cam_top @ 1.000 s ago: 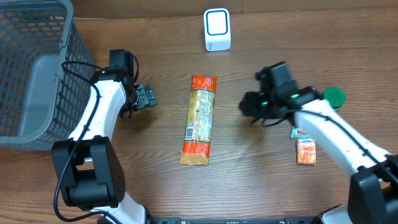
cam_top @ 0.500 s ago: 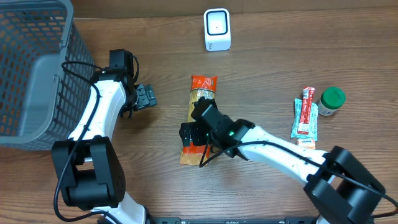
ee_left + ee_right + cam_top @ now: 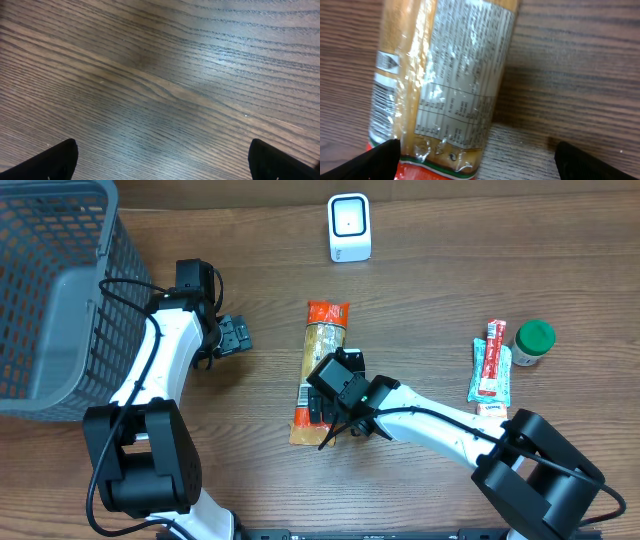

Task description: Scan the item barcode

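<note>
Orange-ended packet is lying on the counter; we are hovering our right claw over it, spread wide. Our left claw is gaping too.

The long clear packet with orange-red ends lies flat on the wooden worktop, near its middle. Its pale printed label panel faces up, and a barcode runs along one long edge. The white scanner, with a blue-rimmed window, stands well apart beyond the packet's far end.
</note>
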### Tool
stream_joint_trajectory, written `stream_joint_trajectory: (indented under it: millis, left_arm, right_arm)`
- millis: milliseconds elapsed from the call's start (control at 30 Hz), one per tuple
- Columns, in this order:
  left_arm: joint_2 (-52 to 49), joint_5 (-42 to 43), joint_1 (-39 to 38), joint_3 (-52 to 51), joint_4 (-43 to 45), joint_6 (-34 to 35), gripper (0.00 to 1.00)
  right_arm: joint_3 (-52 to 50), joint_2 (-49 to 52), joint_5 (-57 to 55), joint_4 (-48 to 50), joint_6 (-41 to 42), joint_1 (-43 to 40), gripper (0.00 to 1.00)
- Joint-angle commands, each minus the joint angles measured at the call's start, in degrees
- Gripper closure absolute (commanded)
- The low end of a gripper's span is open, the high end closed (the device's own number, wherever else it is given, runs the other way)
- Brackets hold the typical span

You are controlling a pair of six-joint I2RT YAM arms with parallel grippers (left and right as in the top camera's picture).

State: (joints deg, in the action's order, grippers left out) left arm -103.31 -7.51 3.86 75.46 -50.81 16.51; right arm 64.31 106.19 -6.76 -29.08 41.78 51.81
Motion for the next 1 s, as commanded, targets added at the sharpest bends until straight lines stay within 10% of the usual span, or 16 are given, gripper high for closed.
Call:
stream_joint_trajectory:
  millis: [0, 400, 967]
  left_arm:
    - [0.2, 0.1, 0.2, 0.0, 0.1, -0.2, 0.0]
    - [0.2, 0.1, 0.2, 0.0, 0.1, -0.2, 0.0]
    - [0.2, 0.1, 0.2, 0.0, 0.1, -0.2, 0.0]
  right_arm:
    - [0.0, 0.7, 0.3, -0.4, 0.5, 0.3, 0.0]
    - [4.8, 0.7, -3.7, -15.8, 1.2, -5.3, 0.0]
    - [20.1, 0.6, 0.6, -32.2, -20.7, -12.9, 0.15]
